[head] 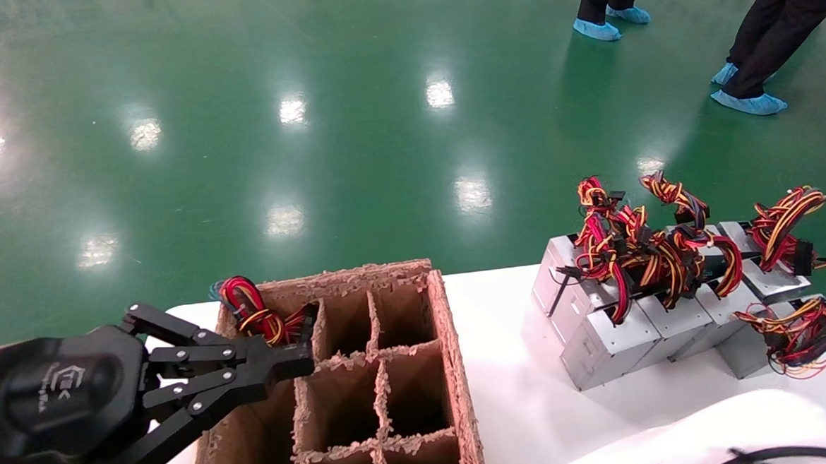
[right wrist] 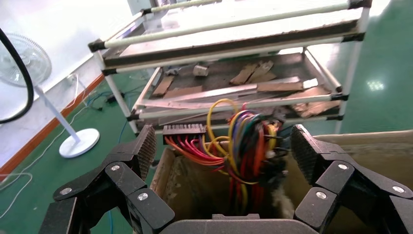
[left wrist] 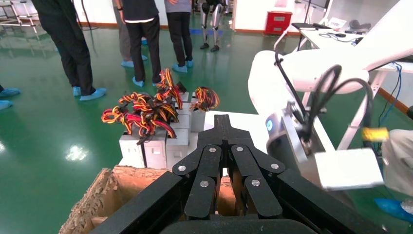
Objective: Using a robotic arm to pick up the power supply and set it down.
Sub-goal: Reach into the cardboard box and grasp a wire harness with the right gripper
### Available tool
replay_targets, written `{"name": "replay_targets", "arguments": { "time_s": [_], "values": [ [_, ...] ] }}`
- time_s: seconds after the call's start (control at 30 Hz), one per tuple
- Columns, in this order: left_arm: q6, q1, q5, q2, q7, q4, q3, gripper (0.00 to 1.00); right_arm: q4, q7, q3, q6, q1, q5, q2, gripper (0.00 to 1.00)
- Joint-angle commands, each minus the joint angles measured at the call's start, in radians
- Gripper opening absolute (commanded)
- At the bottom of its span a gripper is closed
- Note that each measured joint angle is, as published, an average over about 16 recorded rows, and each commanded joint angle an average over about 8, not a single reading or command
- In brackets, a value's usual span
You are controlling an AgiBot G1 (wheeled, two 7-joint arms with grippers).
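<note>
In the head view, the left gripper is hovering over the left edge of the white bench. Its fingers are pressing together to a single tip and holding nothing. That tip is reaching over the left wall of the brown cardboard divider box, just beside a wire bundle that is sticking up out of the box's far left compartment. The power supplies are sitting in a tight cluster at the bench's far right corner, well apart from the box, with their red, yellow and black wires standing up above them. Only the white right arm is showing, at the bench's near right edge.

In the left wrist view, the left gripper is again showing its fingers closed flat against each other. The box rim is lying below it and the power supplies beyond it.

In the right wrist view, the right gripper is holding its ribbed pads wide apart. A wire bundle with a black plug is rising between them from a cardboard compartment. The pads are not gripping the wires. Any metal body beneath the wires is hidden.
</note>
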Motion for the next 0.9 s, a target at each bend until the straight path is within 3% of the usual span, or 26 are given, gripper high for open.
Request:
{"name": "replay_targets", "arguments": {
  "time_s": [0.03, 0.9],
  "values": [
    [0.000, 0.000, 0.000, 0.000, 0.000, 0.000, 0.000, 0.00, 0.000, 0.005, -0.013, 0.013, -0.005, -0.018, -0.017, 0.00],
    [0.000, 0.000, 0.000, 0.000, 0.000, 0.000, 0.000, 0.00, 0.000, 0.001, -0.025, 0.066, -0.018, -0.074, -0.032, 0.00]
  ]
}}
